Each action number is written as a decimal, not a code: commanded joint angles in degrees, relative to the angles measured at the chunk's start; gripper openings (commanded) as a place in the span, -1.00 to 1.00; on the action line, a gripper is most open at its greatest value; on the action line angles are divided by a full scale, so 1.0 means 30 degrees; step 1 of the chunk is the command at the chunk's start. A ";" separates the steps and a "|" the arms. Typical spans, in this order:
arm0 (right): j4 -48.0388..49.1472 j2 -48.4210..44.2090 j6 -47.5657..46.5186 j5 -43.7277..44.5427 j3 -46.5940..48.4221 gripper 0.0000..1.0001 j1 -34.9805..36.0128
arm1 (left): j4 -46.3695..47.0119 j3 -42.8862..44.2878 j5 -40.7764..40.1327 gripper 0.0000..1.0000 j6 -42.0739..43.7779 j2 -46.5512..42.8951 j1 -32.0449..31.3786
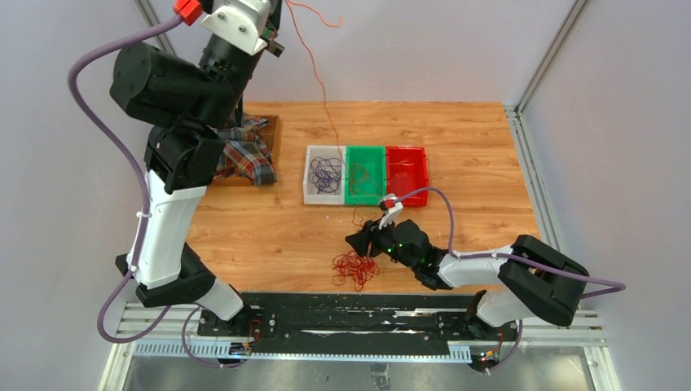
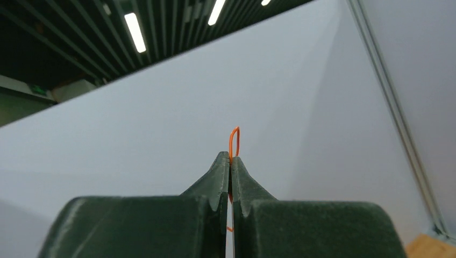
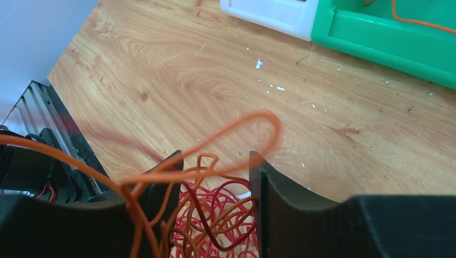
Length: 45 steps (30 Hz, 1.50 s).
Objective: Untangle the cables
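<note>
On the wooden counter [image 1: 456, 138] both arms are at work. The left one is raised high above the far edge, the right one low near the front.

Three bins sit side by side mid-counter:
- The white bin [image 1: 322, 198] holds the purple cable [image 1: 326, 173].
- The green bin [image 1: 364, 200] holds some orange-brown strand.
- The red bin [image 1: 407, 167] looks bare.

A red clump [image 1: 355, 269] lies near the front edge.

The left claw [image 2: 231, 161] is pinched tight on the orange cable [image 1: 319, 81], with a small loop poking past its tips. From there the strand runs down over the green bin toward the clump.

The right claw [image 3: 215, 161] hovers over the clump with its jaws parted. Orange and red loops pass between them, but nothing is clamped.

I judge the orange cable is partway drawn out of the red one. The next move probably calls for the right claw to pin the red loops so that the orange slips free for the green bin.

No label or writing can be read.
</note>
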 commanded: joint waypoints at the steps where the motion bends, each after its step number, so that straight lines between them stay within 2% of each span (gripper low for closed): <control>1: 0.0414 0.0379 0.0320 0.0489 -0.0161 -0.03 0.0384 | 0.3880 0.0498 -0.0371 -0.99 0.1677 -0.0021 -0.0161; 13: -0.0086 0.0109 0.0438 0.0820 -0.0235 -0.05 0.0489 | 0.4745 0.0922 0.0825 -0.99 0.2907 0.0229 -0.0161; 22: -0.2256 -0.2449 -0.0253 0.1373 0.0371 -0.12 0.0466 | 0.3301 -0.0120 0.1350 -0.99 0.2161 -0.0315 -0.0161; 27: -0.2966 -0.4288 -0.0349 0.1681 0.0210 -0.16 0.0460 | 0.2290 -0.2454 0.2412 -0.99 0.0850 -0.1148 -0.0218; 34: -0.4581 -0.7409 -0.0299 0.2712 -0.0458 -0.08 0.0464 | 0.1866 -0.6550 0.3324 -0.99 -0.0910 -0.1788 -0.0409; 45: -0.6529 -0.9618 0.0510 0.4611 -0.1709 -0.08 0.0438 | 0.1639 -0.7308 0.2062 -0.99 -0.1389 0.0526 -0.0425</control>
